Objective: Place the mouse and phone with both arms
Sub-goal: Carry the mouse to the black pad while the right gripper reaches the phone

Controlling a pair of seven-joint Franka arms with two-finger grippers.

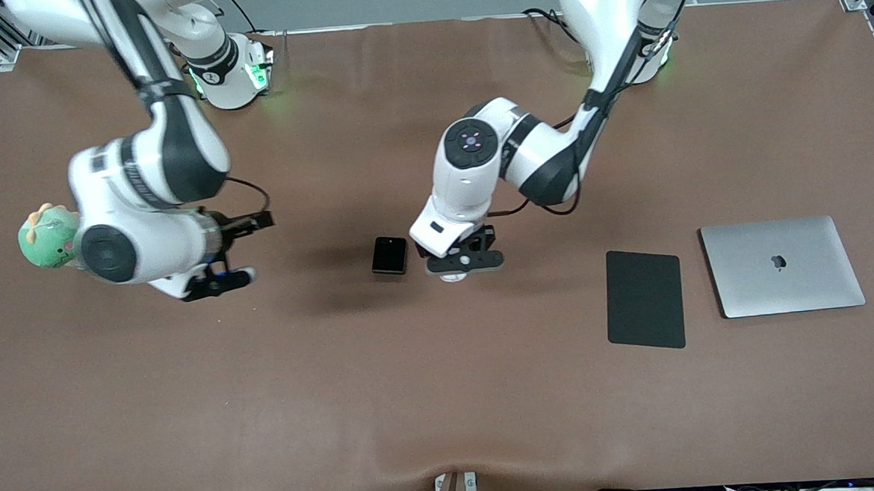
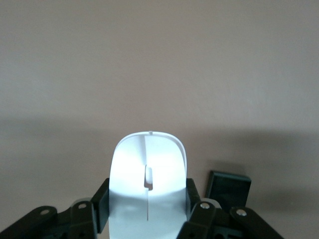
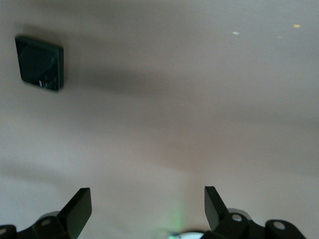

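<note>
Left end effector [image 1: 462, 265], frame centre, is clamped on the small glossy white oval mouse [image 2: 148, 186], high over the brown-covered desk [image 1: 445, 395]. The small black square folded phone [image 1: 390, 255] lies flat just beside it, toward the right arm's end. Right end effector [image 1: 237, 250], mid-left of frame, hangs w/ fingers spread & nothing between them, next to a green plush toy [image 1: 47, 236]. Flat black rectangular pad [image 1: 645, 299] & closed silver laptop [image 1: 782, 266] sit lower right, well apart from the mouse.
</note>
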